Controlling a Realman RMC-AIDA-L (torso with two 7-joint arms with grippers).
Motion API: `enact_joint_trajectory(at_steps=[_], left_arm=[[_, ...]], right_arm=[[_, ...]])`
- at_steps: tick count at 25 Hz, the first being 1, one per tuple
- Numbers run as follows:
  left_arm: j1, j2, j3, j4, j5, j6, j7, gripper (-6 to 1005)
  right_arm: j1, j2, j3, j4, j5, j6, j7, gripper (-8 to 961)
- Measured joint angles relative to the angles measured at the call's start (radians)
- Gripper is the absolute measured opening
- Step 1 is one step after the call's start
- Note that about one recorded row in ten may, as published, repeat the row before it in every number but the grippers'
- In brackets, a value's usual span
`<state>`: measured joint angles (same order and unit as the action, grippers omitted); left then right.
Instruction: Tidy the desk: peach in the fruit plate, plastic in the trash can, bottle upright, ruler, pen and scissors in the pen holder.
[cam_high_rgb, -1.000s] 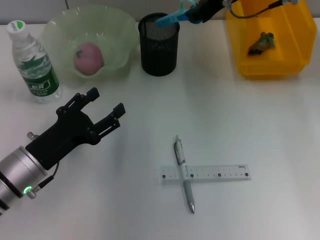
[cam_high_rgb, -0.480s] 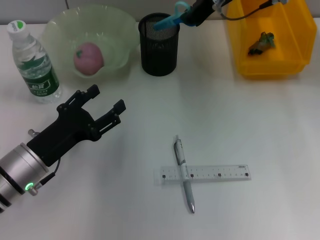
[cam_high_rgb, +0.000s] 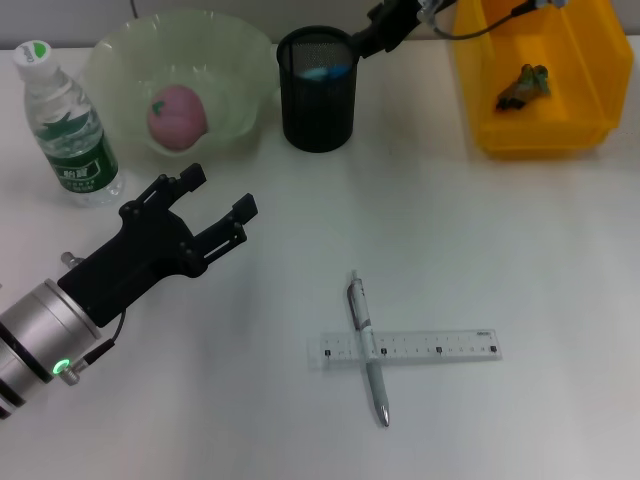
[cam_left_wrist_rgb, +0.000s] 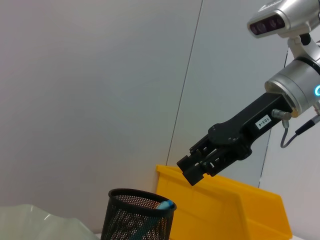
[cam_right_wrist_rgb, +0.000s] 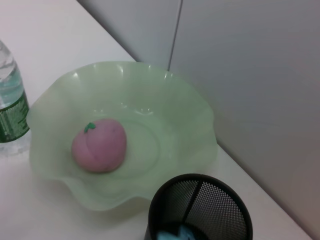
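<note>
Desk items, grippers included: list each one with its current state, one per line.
Peach: in the fruit plate.
Bottle: upright, capped.
Scissors: inside the pen holder.
Plastic: in the trash can.
Pen: lying across the ruler.
Left gripper: open, empty.
Right gripper: above the pen holder, empty.

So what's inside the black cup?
Inside the black mesh pen holder you can see something blue, the scissors' handle. The rest of the scissors is hidden by the holder's dark wall.

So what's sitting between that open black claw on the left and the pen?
Nothing: in the head view, only bare white desk separates the left gripper from the pen.
</note>
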<state>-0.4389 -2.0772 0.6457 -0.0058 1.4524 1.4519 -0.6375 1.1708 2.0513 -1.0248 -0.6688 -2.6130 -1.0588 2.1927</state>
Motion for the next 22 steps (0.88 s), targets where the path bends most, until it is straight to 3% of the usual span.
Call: enact_joint_trajectory(at_steps=[2, 11, 12, 13, 16, 17, 18, 20, 22], left_arm=[[0.0, 0.001, 0.0, 0.002, 0.0, 0.0, -0.006, 840], [0.013, 0.006, 0.01, 0.035, 0.002, 0.0, -0.007, 840], [0.018, 0.008, 0.01, 0.044, 0.002, 0.0, -0.007, 840], [0.018, 0.008, 0.01, 0.044, 0.002, 0.0, -0.007, 841], [0.019, 0.01, 0.01, 0.059, 0.002, -0.003, -0.015, 841], [0.018, 0.01, 0.011, 0.07, 0.002, -0.006, -0.024, 841], [0.018, 0.01, 0.011, 0.07, 0.002, -0.006, -0.024, 841], [0.016, 0.011, 0.011, 0.075, 0.002, -0.008, -0.034, 841], [0.016, 0.011, 0.014, 0.086, 0.002, -0.008, -0.042, 841]], right_arm=[[-0.018, 0.001, 0.003, -0.029, 0.011, 0.004, -0.004, 473], [-0.181, 0.021, -0.005, -0.256, 0.159, -0.02, -0.019, 481], [-0.247, 0.023, -0.006, -0.311, 0.24, -0.022, -0.032, 482], [-0.247, 0.023, -0.006, -0.311, 0.24, -0.022, -0.032, 483], [-0.347, 0.024, -0.001, -0.37, 0.427, -0.034, -0.088, 484], [-0.417, 0.024, 0.006, -0.389, 0.575, -0.065, -0.148, 485], [-0.417, 0.024, 0.006, -0.389, 0.575, -0.065, -0.148, 485], [-0.501, 0.018, 0.023, -0.377, 0.755, -0.134, -0.246, 485], [-0.54, 0.014, 0.044, -0.348, 0.835, -0.191, -0.298, 484]])
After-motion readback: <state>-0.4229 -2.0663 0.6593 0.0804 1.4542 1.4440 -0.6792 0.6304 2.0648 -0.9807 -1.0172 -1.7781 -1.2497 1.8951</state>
